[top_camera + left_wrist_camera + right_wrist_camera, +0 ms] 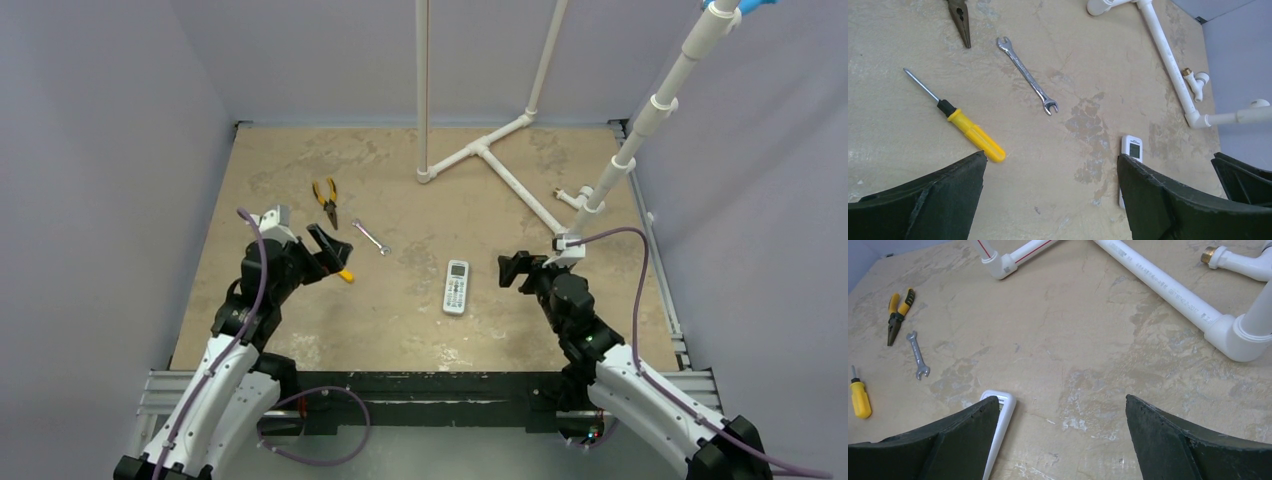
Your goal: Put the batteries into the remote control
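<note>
My left gripper is spread wide, with nothing between its black, rough-edged fingers. My right gripper is just as wide and just as bare. Both hang above the table, one on each side of the remote. It lies flat between them, nearer my right gripper, and its screen end pokes out just beside one finger in the right wrist view.

The remote is a slim white plastic slab with rounded corners, lying face up, with a small grey screen at the far end and rows of buttons below it. Its back is against the table, so the battery recess is hidden. I see no batteries anywhere — not in my jaws, not loose on the table. I cannot tell whether they are already inside. My guess is that either the loading is done or the cells lie out of view.

The table is matte, mottled tan, worn into pale patches. To the left lie a thin, shiny steel wrench, open at both ends, and a screwdriver with a yellow plastic handle. Beyond them are dark-jawed pliers. Further off, smooth white pipes join at tees — one stub carries a brass fitting.
</note>
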